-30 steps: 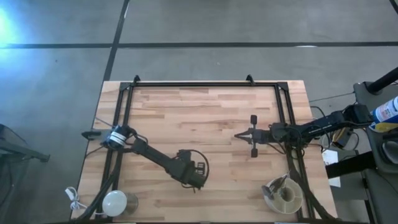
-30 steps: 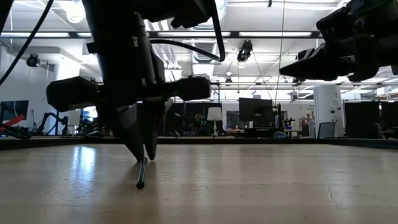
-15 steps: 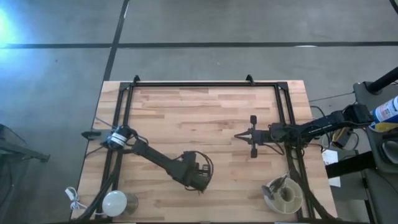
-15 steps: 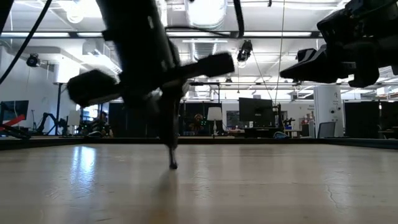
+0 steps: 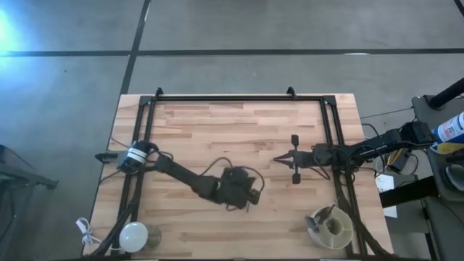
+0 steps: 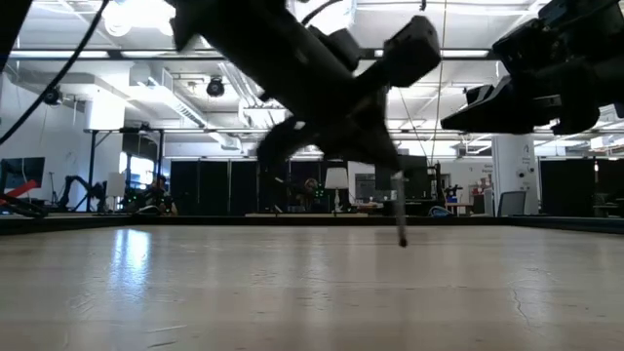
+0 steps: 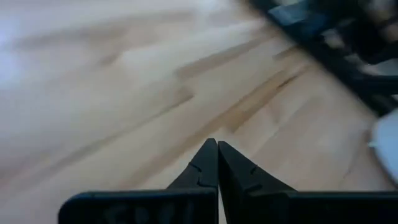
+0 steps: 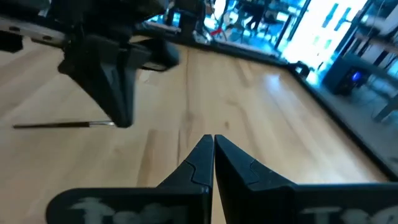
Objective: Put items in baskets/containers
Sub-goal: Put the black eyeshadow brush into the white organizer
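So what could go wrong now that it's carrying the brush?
1. The left end effector pinches the thin makeup brush near one end. It dangles above the table and might slip out.
2. The right end effector, shut, hangs mid-table close by. The arms might bump.

No text, label, brand, number or sign can be read in any of the views. The pale raised marks on the dark body of each wrist claw mount, at the lower edge of both wrist views, are too blurred to make out, and the blue-and-white can (image 5: 451, 127) at the right edge of the high view shows no legible print.
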Robot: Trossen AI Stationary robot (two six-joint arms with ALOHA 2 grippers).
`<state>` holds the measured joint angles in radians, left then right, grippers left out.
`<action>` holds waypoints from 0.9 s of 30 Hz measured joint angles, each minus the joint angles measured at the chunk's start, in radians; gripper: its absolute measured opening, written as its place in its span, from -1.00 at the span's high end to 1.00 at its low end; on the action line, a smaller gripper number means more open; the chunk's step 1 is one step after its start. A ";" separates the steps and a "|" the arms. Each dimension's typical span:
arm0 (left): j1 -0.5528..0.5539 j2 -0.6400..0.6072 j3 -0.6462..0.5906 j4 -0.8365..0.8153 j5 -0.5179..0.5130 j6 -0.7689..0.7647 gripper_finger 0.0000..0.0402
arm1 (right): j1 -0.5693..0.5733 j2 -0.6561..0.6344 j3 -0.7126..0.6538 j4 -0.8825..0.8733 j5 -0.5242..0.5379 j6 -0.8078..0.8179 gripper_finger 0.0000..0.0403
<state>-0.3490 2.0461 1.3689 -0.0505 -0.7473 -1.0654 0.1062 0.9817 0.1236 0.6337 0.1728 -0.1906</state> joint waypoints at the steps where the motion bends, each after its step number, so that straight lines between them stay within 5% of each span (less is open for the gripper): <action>1: 0.013 -0.002 -0.035 0.115 0.015 0.085 1.00 | 0.000 0.000 0.002 -0.013 -0.005 0.018 0.96; 7: 0.093 -0.006 -0.249 0.827 0.141 0.498 1.00 | 0.005 -0.025 0.029 -0.156 -0.041 0.194 0.96; 11: 0.129 -0.006 -0.342 1.116 0.215 0.662 1.00 | 0.060 -0.054 0.028 -0.185 -0.027 0.327 0.96; 21: 0.163 -0.008 -0.346 1.341 0.378 0.994 1.00 | 0.141 -0.011 0.063 0.013 0.065 0.556 0.93; 27: 0.195 -0.046 -0.343 1.348 0.459 1.085 1.00 | 0.163 0.036 0.138 0.033 0.063 0.571 0.67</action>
<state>-0.1541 1.9996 1.0264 1.2972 -0.2883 0.0198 0.2687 1.0181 0.2620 0.6665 0.2357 0.3800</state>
